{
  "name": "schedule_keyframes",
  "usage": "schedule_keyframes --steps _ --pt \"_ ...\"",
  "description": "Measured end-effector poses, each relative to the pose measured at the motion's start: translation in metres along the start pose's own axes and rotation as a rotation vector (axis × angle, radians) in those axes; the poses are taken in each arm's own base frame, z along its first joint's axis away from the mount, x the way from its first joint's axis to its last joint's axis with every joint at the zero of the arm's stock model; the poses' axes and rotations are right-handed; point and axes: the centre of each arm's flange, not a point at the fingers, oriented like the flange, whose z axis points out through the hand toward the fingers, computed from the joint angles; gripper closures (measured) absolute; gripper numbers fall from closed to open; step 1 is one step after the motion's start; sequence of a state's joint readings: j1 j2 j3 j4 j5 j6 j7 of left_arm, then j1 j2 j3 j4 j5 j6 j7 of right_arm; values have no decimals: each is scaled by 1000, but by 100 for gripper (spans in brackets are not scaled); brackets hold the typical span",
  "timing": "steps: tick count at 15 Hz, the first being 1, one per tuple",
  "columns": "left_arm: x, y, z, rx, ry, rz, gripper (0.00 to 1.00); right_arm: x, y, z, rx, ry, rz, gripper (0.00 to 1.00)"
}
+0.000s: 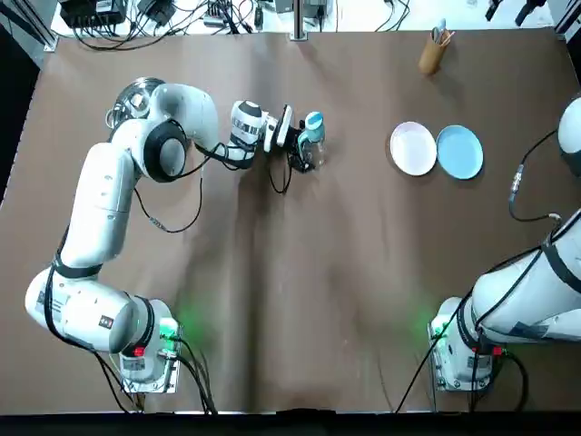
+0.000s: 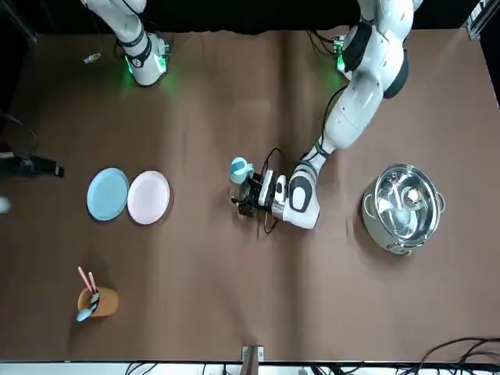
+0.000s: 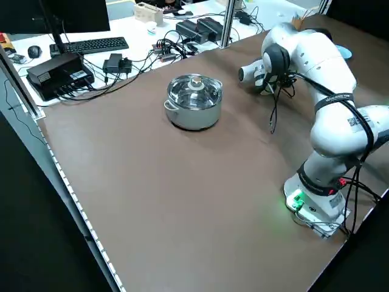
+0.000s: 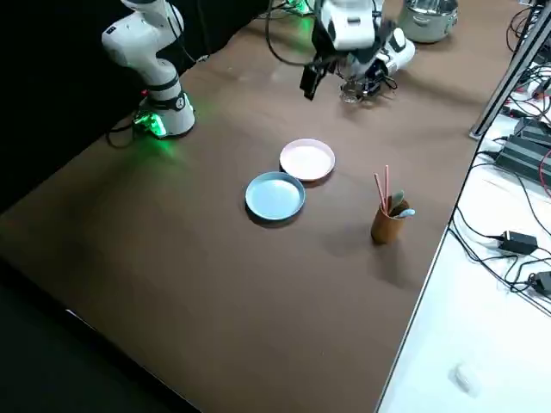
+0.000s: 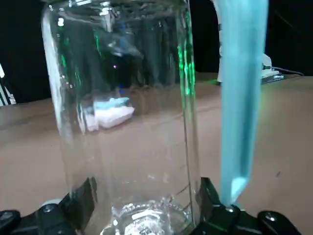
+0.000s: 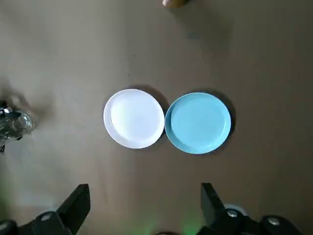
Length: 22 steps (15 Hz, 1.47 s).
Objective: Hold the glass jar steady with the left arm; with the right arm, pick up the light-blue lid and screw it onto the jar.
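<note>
The clear glass jar (image 1: 309, 153) (image 5: 127, 112) stands upright at the table's middle far side. My left gripper (image 1: 302, 159) (image 5: 144, 196) reaches in sideways low over the table and is shut on the jar's lower part, one finger (image 5: 83, 200) on each side. The light-blue lid (image 1: 314, 121) (image 2: 238, 168) is on top of the jar, its handle hanging down beside the glass in the left wrist view. My right gripper (image 6: 144, 196) is open and empty, high above the table near the two plates, far from the lid.
A white plate (image 1: 413, 148) and a light-blue plate (image 1: 459, 152) lie side by side to the right of the jar. A brown cup with utensils (image 1: 433, 53) stands at the far right. A steel pot (image 2: 402, 207) sits on the left arm's side.
</note>
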<state>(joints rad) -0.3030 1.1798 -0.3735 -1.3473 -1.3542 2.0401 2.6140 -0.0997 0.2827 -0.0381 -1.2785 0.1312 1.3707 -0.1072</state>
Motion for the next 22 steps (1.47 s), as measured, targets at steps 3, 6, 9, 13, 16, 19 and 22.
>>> schedule_keyframes --steps 3,6,9,13,16,19,22 --pt "-5 2 -4 1 -15 -4 1 -18 -17 -31 -8 69 -31 0" --pt "-6 2 -5 0 -26 -2 1 -19 -25 -38 -15 100 -45 0" --pt "-7 2 -5 0 -30 -2 1 -19 -24 -39 -27 107 -44 0" --pt "-8 2 -7 2 -34 -2 1 -17 -22 -41 -43 127 -42 0" --pt "-9 2 -10 5 -35 -4 1 -16 -22 -42 -44 133 -42 0" --pt "-11 1 -15 12 -37 -8 1 -16 -24 -42 -45 134 -45 0" --pt "-13 0 -22 22 -38 -12 1 -16 -25 -41 -45 134 -46 0"
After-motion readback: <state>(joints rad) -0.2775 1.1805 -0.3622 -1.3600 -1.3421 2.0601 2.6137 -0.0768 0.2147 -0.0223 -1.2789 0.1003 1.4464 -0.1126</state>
